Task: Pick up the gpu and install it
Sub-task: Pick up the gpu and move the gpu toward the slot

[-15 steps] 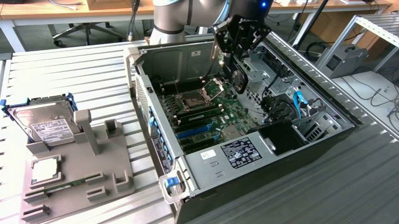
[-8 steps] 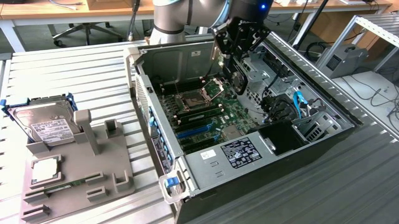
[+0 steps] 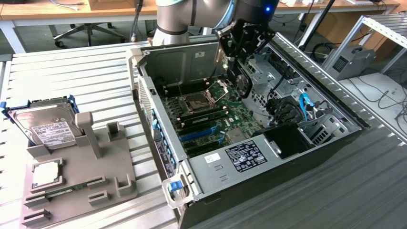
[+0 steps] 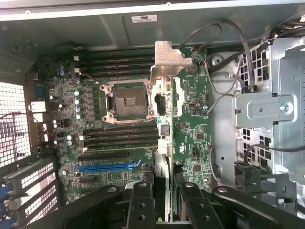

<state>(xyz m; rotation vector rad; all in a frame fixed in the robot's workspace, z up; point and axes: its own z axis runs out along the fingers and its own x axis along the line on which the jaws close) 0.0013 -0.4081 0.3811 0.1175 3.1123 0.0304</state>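
Note:
My gripper (image 3: 239, 59) hangs over the open computer case (image 3: 210, 176) and is shut on the gpu (image 3: 241, 82). The card hangs on edge below the fingers, its black fan shroud facing the exterior view's right, a little above the motherboard (image 3: 216, 119) near the CPU socket (image 3: 194, 101). In the wrist view the gpu (image 4: 162, 143) runs edge-on away from between the two black fingers (image 4: 141, 200). Its silver end bracket (image 4: 167, 62) is at the far end, over the board beside the socket (image 4: 127, 101). The blue expansion slot (image 4: 108, 167) lies beside the held card.
A grey holder tray (image 3: 95, 162) at the exterior view's left carries a silver hard drive (image 3: 47, 126), a square chip (image 3: 45, 174) and a green memory stick (image 3: 64, 192). Inside the case stand a metal drive cage (image 4: 271, 109), loose cables (image 4: 224, 90) and a labelled power supply (image 3: 245, 155).

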